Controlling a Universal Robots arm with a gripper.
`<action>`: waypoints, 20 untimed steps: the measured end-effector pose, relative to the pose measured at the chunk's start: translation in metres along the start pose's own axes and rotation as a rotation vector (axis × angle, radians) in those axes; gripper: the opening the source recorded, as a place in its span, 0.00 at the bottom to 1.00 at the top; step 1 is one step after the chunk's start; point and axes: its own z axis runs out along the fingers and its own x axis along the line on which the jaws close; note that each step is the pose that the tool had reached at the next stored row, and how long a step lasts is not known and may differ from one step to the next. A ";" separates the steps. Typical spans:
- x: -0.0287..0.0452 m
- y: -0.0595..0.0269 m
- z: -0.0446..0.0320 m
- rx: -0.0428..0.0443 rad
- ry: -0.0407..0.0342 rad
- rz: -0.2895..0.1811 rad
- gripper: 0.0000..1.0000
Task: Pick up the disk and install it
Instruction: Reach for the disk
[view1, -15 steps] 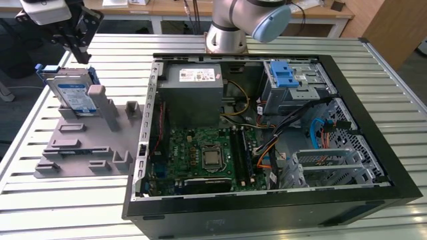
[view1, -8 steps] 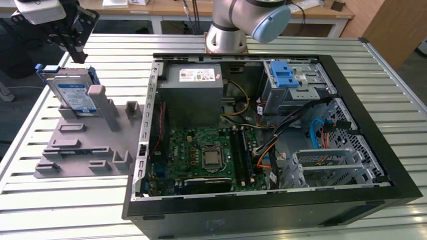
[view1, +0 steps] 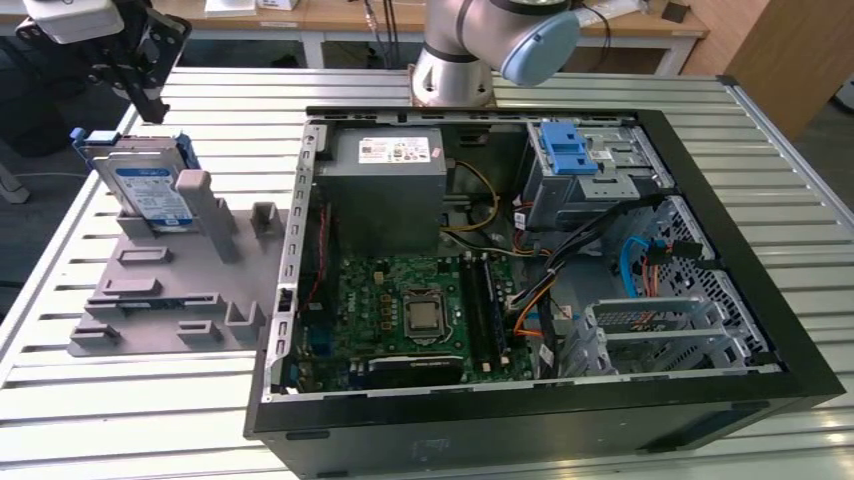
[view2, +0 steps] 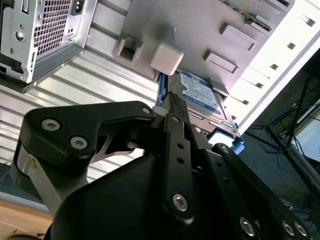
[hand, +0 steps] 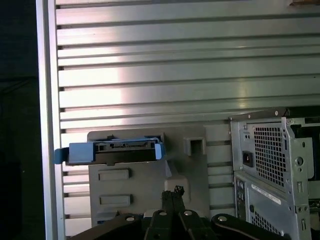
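The disk (view1: 144, 185) stands on edge, leaning on a post at the far end of a grey fixture plate (view1: 174, 290), at the exterior view's left. It is silver-grey with a white-and-blue label and a blue rail frame. In the first wrist view the disk (hand: 112, 151) shows its blue-framed edge. In the second wrist view the disk (view2: 200, 95) shows its label. My gripper (view1: 142, 98) hangs above the disk and a little behind it, not touching it. Its black fingers lie together in the first wrist view (hand: 172, 192), with nothing between them.
An open computer case (view1: 534, 250) lies on the slatted metal table (view1: 147, 410), right of the fixture. Inside it are a green board, a grey power supply box (view1: 387, 180), and a drive cage with a blue latch (view1: 570, 150). The arm's base (view1: 454, 75) stands behind the case.
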 end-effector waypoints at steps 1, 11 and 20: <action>0.0010 0.0008 0.0002 -0.0001 -0.0001 0.000 0.11; 0.0117 0.0058 0.0010 0.0000 0.0000 0.000 0.11; 0.0222 0.0082 0.0020 0.0000 0.0000 0.000 0.11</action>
